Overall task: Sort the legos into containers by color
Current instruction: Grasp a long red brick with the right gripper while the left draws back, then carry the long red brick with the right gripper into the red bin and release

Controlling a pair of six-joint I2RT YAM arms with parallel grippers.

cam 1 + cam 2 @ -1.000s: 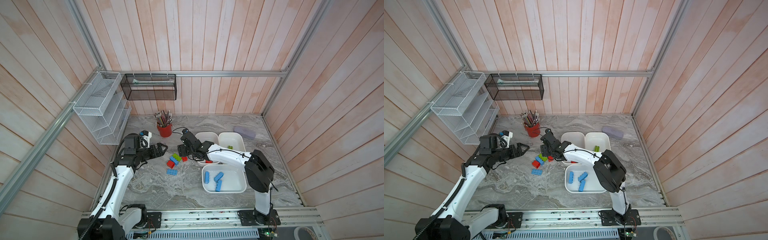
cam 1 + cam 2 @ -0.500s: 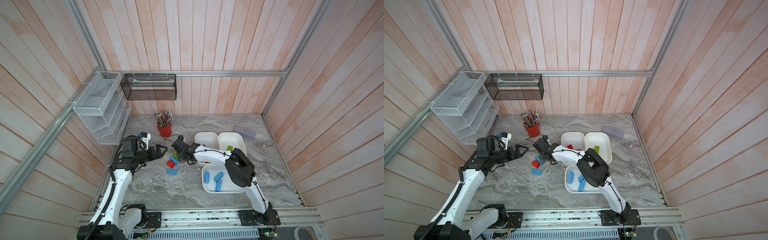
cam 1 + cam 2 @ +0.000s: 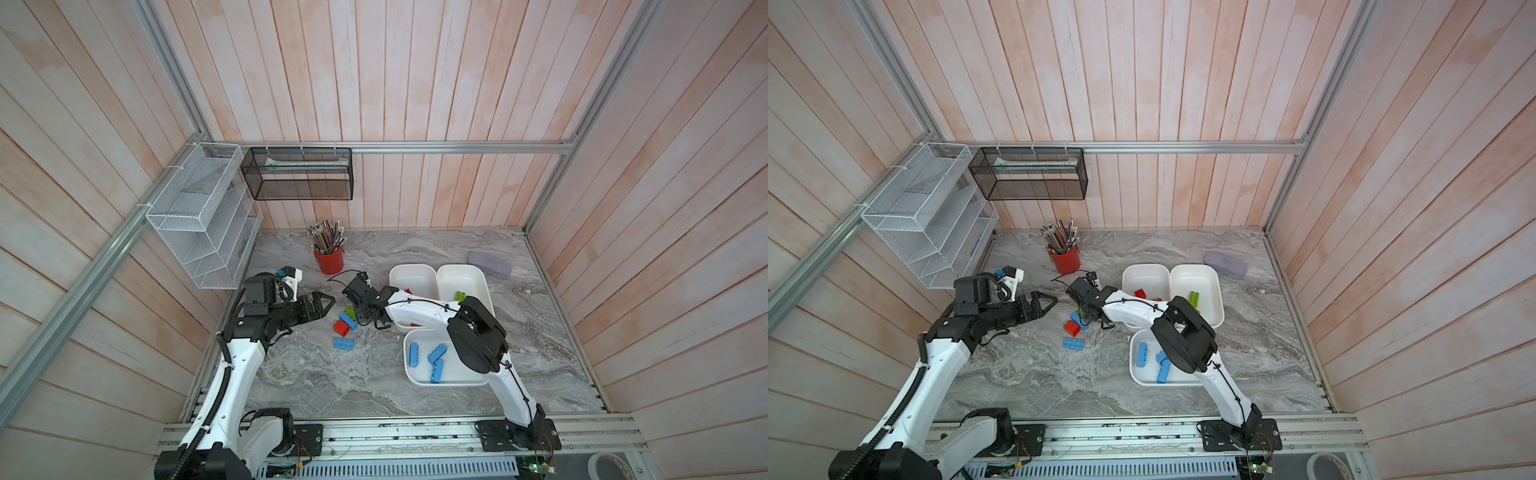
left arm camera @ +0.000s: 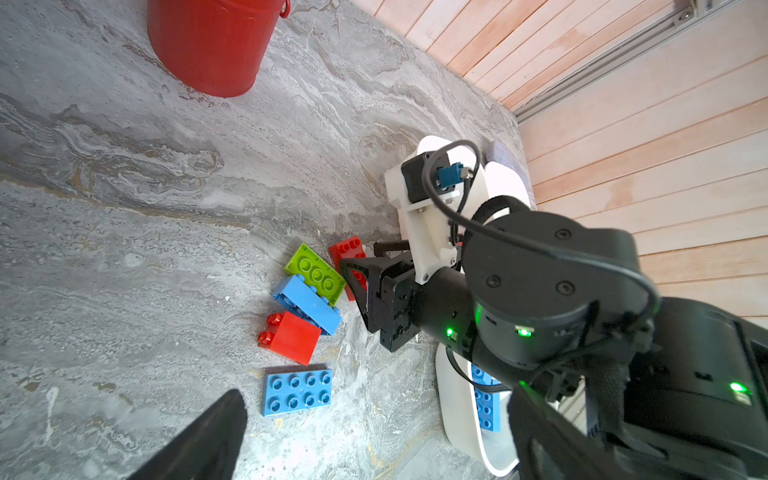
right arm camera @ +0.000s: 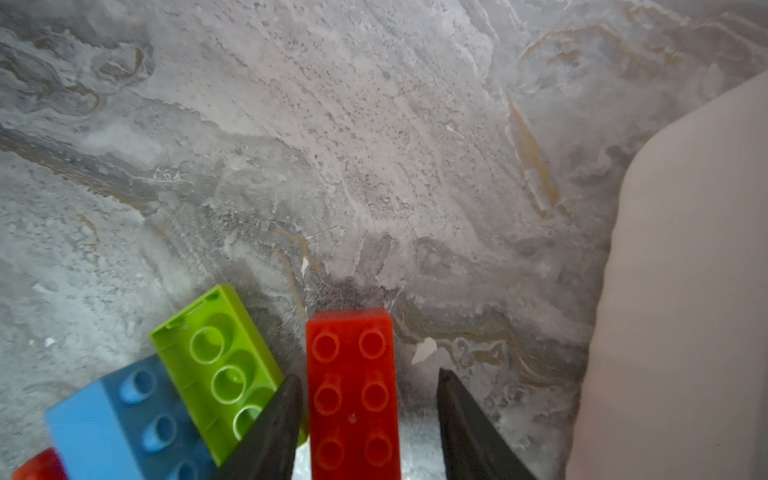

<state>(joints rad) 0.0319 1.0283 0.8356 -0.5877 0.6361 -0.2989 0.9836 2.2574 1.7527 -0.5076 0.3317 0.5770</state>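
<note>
Right arm (image 4: 540,291) is showing a round black housing just behind the right gripper (image 4: 359,254), three screws (image 4: 561,235) dotting it, green lights (image 4: 523,331) glowing. A black cable (image 4: 457,143) is looping off a blue plug (image 4: 449,178) on the white camera bracket (image 4: 424,232). Left arm (image 3: 245,365) is wearing white shells, a ribbed black hose (image 3: 225,365) running back from the left gripper (image 3: 328,308).
</note>
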